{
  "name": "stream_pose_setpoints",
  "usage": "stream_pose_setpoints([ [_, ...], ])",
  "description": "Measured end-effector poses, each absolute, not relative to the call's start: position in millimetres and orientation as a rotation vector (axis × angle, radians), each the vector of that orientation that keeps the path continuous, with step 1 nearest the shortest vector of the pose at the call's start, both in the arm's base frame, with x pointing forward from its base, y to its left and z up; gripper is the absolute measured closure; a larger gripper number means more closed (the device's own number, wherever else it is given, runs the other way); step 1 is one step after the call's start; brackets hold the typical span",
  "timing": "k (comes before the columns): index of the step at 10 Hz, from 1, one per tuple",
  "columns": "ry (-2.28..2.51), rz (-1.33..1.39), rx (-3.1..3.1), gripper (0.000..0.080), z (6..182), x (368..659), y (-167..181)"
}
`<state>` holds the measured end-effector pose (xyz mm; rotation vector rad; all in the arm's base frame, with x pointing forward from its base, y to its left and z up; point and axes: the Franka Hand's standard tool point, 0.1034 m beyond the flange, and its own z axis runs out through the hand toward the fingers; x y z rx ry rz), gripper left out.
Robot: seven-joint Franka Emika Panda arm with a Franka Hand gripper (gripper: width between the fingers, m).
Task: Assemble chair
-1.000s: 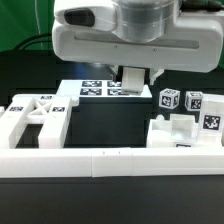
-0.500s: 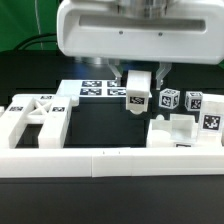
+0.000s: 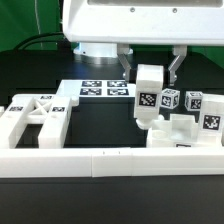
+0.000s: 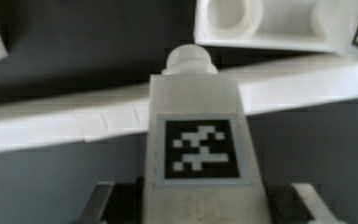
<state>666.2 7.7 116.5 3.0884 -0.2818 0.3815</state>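
The end effector (image 3: 151, 70) hung below the arm's (image 3: 140, 25) white body and gripped an upright white bar (image 3: 150, 102) by its top, with a square tag facing the camera. Behind it, toward the exterior view's left, the marker board (image 3: 100, 88) lay flat on the black counter (image 3: 100, 125). A white frame (image 3: 52, 122) lay at the left. Tagged white blocks (image 3: 190, 125) clustered at the right, just beside the bar. A low white border wall (image 3: 100, 162) ran across the front.

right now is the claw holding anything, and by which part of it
Yes. The claw holds a white tagged bar of the chair, upright, gripped at its upper end.
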Motion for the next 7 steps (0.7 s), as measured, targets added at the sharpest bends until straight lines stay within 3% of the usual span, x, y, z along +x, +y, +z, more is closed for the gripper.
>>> stream_pose_setpoints([
  [2,-0.319,0.393,3.09,0.0512,105.3,654,31],
  [7,-0.311,0.476,3.079,0.0512,104.4,651,35],
])
